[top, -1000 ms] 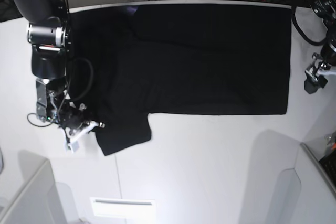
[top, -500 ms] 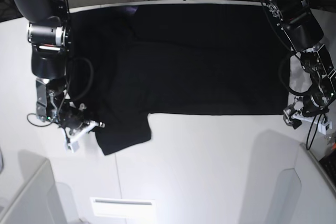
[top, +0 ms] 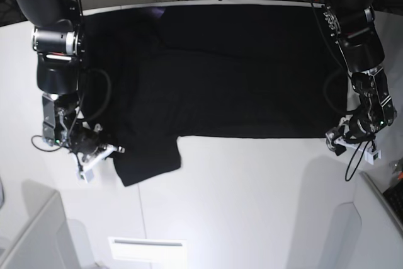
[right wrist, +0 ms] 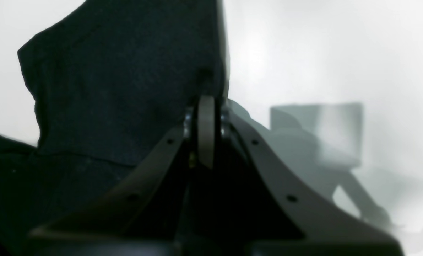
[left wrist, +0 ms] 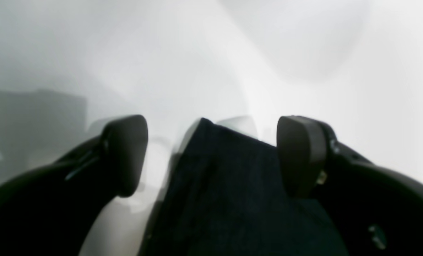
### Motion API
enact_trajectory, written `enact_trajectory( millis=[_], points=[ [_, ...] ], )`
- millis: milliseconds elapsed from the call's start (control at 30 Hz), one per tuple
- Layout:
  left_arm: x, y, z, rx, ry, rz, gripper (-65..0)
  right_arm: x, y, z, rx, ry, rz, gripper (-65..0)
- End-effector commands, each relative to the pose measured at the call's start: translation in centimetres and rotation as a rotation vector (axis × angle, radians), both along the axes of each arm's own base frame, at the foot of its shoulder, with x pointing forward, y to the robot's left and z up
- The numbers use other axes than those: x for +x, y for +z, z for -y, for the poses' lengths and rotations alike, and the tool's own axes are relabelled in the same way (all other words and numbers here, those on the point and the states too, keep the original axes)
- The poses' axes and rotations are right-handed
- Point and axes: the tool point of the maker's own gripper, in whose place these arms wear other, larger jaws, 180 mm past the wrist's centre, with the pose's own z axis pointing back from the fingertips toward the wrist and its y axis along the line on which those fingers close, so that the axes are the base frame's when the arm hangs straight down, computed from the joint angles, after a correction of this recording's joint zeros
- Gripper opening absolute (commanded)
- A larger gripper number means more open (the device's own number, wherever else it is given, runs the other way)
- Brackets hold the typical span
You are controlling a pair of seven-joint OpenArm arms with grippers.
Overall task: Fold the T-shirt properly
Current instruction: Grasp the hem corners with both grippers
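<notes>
Across the white surface (top: 252,206) lies the shirt (top: 239,74), spread flat with its plain black side up. Its long axis runs left to right in the base view: the straight hem is at the view's right end, and the shoulders and sleeves are at the left end. One long side lies along the far edge of the surface. The near long side is a straight line, broken at the left by one short sleeve (top: 148,162) that sticks out toward the near side.

At that sleeve, the right gripper (top: 104,154) sits low on the surface, its jaws pressed together. In the right wrist view the black cloth (right wrist: 126,71) rises just ahead of the closed jaws, at the sleeve's edge; whether a fold is pinched between them cannot be told.

At the opposite end, the left gripper (top: 352,142) is at the shirt's near hem corner. In the left wrist view its jaws stand wide apart, and the corner of black cloth (left wrist: 232,185) lies between the two pads (left wrist: 300,153) without being squeezed by either. That view is blurred, so finer contact cannot be judged.
</notes>
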Motion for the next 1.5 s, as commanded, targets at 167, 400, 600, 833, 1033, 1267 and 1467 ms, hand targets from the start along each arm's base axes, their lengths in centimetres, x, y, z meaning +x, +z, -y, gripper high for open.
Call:
enact_trajectory(
  millis=[167, 400, 600, 833, 1033, 1267, 1467],
  points=[
    [0.9, 0.9, 0.2, 0.011, -0.023, 0.018, -16.1, 1.6, 1.8, 0.7, -0.008, -0.011, 0.051, -65.0],
    [0.5, 0.4, 0.3, 0.011, -0.024, 0.005, -41.5, 1.6, 1.8, 0.6, -0.006, -0.010, 0.052, -65.0],
    [0.5, 0.4, 0.3, 0.011, -0.024, 0.005, -63.0, 1.3, 1.6, 0.6, -0.005, -0.009, 0.048, -65.0],
    [0.7, 1.0, 0.0, 0.016, -0.024, 0.018, -65.0, 1.4, 3.6, 0.3, -0.036, 0.019, 0.145, -65.0],
    [0.4, 2.2, -0.2, 0.051, -0.039, 0.057, -65.0, 1.5, 4.6, 0.1, -0.048, 0.031, 0.183, -65.0],
    [-0.4, 3.2, 0.0, 0.098, -0.067, 0.085, -65.0, 1.5, 4.6, 0.3, -0.051, 0.030, 0.183, -65.0],
    [-0.7, 3.9, 0.2, 0.119, -0.083, 0.103, -65.0, 0.9, 5.8, -0.1, -0.072, 0.052, 0.235, -65.0]
  ],
)
